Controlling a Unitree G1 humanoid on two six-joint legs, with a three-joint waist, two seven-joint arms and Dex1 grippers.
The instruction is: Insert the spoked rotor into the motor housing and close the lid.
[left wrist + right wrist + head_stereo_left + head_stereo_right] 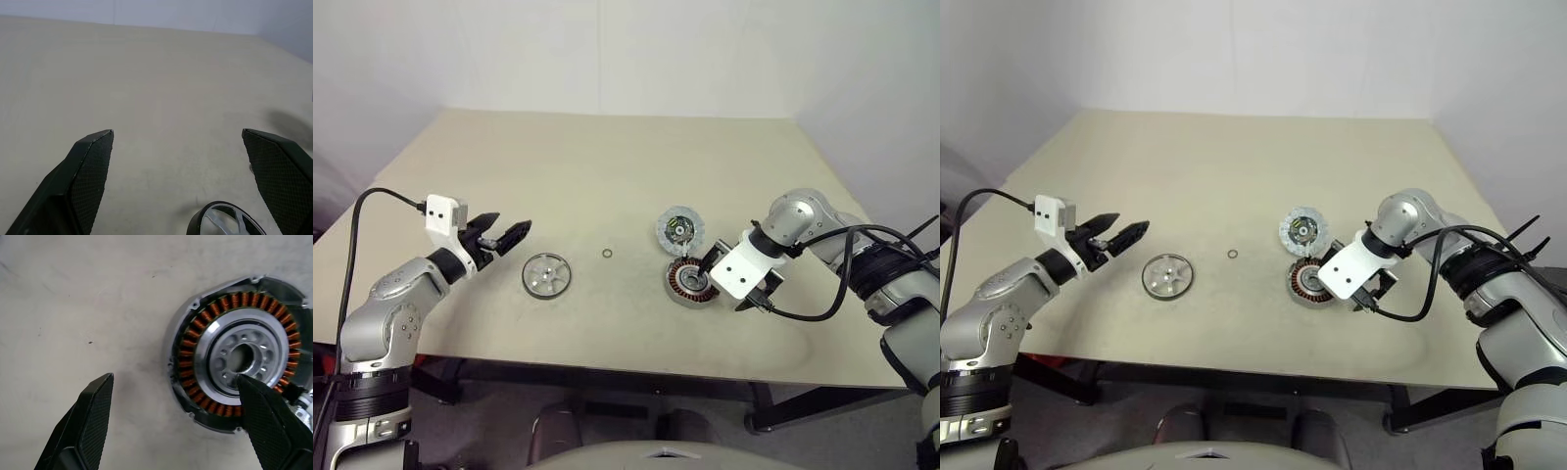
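Note:
The spoked rotor [547, 275] lies flat on the table, left of centre. My left gripper [514, 223] hovers open and level just left of it, and the rotor's rim [222, 221] shows low between its fingers. The motor housing [690, 283], a ring with copper windings, sits right of centre. My right gripper [174, 378] points steeply down over it and is open. One finger [264, 416] is above the housing's hollow centre, the other [88, 421] above bare table beside its wall. The lid [680, 230] lies just behind the housing, dark centre up.
A small loose ring [607, 254] lies on the beige table [558, 166] between the rotor and the lid. The table's front edge [607, 360] runs close below the parts. A black cable loops off my right wrist near the housing.

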